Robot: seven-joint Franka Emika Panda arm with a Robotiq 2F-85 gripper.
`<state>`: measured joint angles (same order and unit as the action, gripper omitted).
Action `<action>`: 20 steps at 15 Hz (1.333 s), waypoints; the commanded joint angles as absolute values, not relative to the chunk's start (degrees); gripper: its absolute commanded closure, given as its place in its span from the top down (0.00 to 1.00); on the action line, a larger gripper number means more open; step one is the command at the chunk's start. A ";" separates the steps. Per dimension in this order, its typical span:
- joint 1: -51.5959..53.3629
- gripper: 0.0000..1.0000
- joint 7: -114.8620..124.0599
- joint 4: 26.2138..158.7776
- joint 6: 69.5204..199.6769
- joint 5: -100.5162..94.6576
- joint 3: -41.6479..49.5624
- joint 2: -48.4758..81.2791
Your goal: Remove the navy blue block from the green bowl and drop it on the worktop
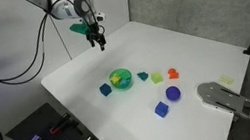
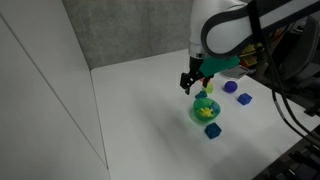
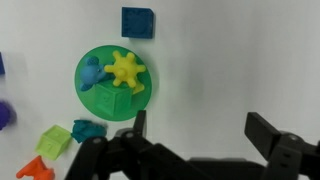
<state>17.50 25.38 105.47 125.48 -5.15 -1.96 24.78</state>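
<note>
The green bowl [image 3: 100,52] stands on the white worktop [image 3: 220,60] and shows in both exterior views [image 1: 120,85] [image 2: 199,117]. It holds a yellow gear-shaped piece [image 3: 125,68], a blue piece [image 3: 92,72] and a green block [image 3: 108,103]. The navy blue block [image 3: 138,22] lies on the worktop just outside the bowl, also seen in both exterior views [image 1: 106,88] [image 2: 212,130]. My gripper [image 3: 200,125] is open and empty, raised above the worktop beside the bowl [image 1: 97,42] [image 2: 190,85].
A teal piece [image 3: 88,129], a lime block [image 3: 55,140] and an orange piece [image 3: 35,168] lie near the bowl. A brighter blue cube [image 1: 160,108] and a violet ball [image 1: 172,94] lie farther off. A grey device [image 1: 226,98] sits at the worktop's edge.
</note>
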 commanded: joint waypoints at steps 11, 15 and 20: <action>12.86 1.00 25.24 108.17 109.78 -9.24 -2.03 9.46; 9.35 1.00 21.65 113.93 110.85 -7.96 -1.90 3.45; 5.45 1.00 15.92 120.41 109.06 -6.54 -1.52 -4.82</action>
<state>7.50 20.23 115.51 109.74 -8.51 -1.36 1.31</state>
